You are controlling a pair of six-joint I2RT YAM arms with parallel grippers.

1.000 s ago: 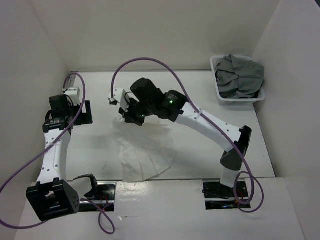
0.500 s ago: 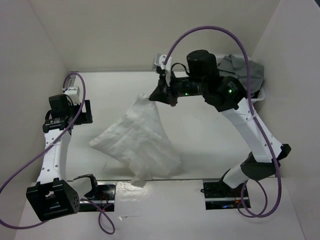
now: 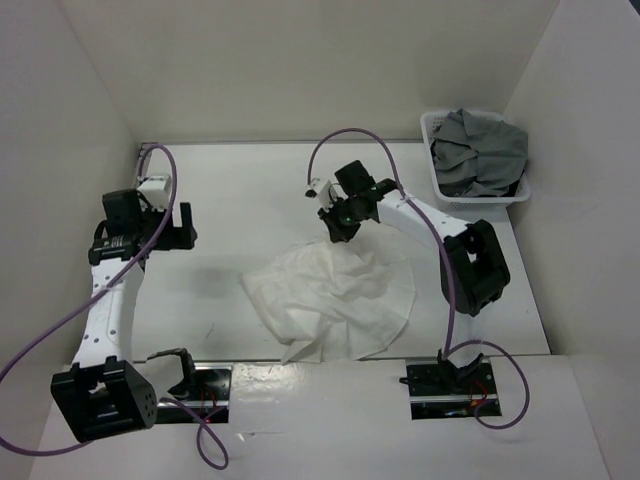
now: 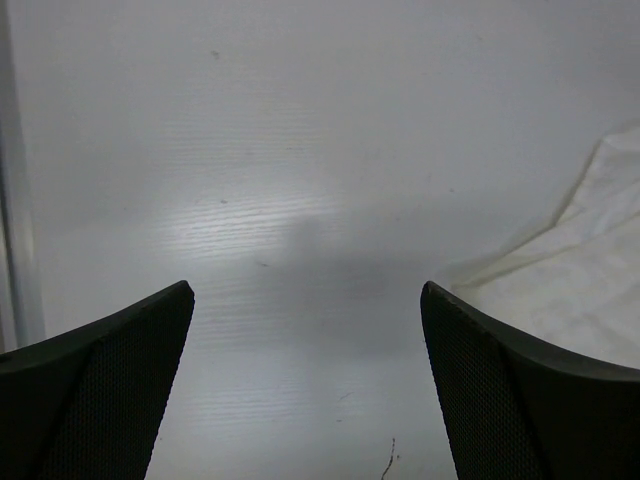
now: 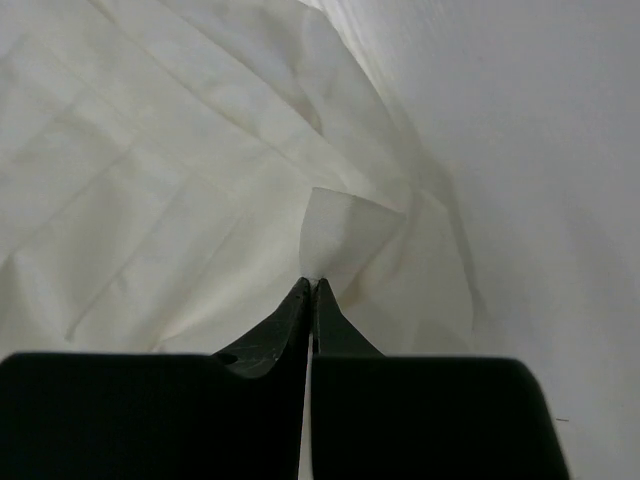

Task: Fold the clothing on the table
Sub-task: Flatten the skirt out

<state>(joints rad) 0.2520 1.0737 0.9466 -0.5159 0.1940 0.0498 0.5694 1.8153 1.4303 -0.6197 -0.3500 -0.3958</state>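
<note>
1. Your right gripper has its jaws pressed fully together, pinching a small raised fold at the edge of the white garment. Your left gripper has its jaws spread wide with nothing between them, only bare table beneath.
2. The white garment lies rumpled and spread on the table, well apart from the basket, on the side of the basket toward the arm bases. The basket itself holds grey clothes.
3. The pinch looks thin, with only a sliver of fabric between the fingertips. Pull sharply and it could slip free.
4. Only one point of the garment is held. Drag it from there and the loose cloth will likely trail and bunch, and any fold over those creases would trap the wrinkles.
5. Your right arm bends back past the basket's near side, its wrist tipped down and its fingertips low at the garment's far edge.
6. Your left arm waits farther from the basket than the garment does. Its gripper hovers above the table, facing the garment's edge.
</note>
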